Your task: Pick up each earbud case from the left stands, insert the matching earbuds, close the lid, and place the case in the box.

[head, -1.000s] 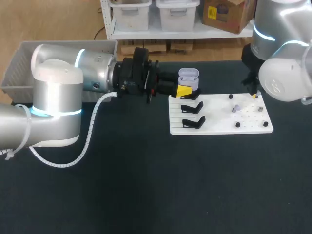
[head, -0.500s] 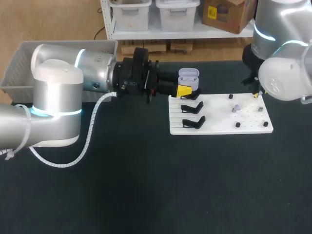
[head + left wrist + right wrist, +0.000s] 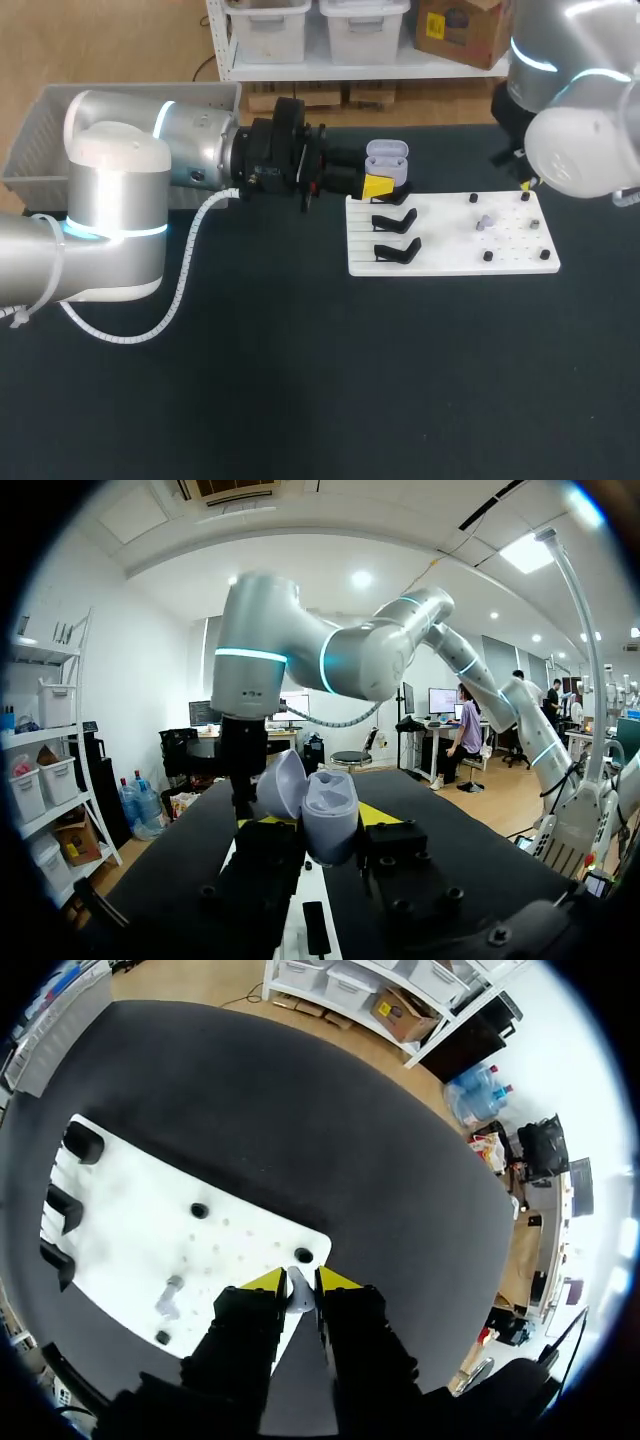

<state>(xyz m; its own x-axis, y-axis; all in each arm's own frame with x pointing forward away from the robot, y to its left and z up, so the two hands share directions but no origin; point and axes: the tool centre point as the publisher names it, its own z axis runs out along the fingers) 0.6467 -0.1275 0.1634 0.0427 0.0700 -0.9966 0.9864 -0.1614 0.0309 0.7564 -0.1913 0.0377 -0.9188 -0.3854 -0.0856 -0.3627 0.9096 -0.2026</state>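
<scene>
The earbud case (image 3: pixel 386 158) sits between the fingers of the left gripper (image 3: pixel 377 186). It is up off the table, just behind the far left corner of the white board (image 3: pixel 450 262). The case is pale purple, and its lid is open and tips back. The 3 black stands (image 3: pixel 62 1200) line up along the left side of the board, under and just in front of the case. The grey box (image 3: pixel 30 150) is at the far left of the table, well apart from the case.

A small pale earbud (image 3: pixel 297 1298) sits between the yellow tips of the right gripper (image 3: pixel 300 1282). It is over the far right corner of the board, close to a small black knob (image 3: pixel 303 1255). The other earbud (image 3: pixel 484 222) lies on the board near its middle, apart from both grippers.

From above, the right arm hides most of the earbud it carries, and only 1 yellow tip of the left gripper shows. I cannot tell if anything lies inside the case.

The left gripper's fingers press on the case from 2 sides and hold it. The right gripper's fingers are almost together and pinch the small earbud between them.
</scene>
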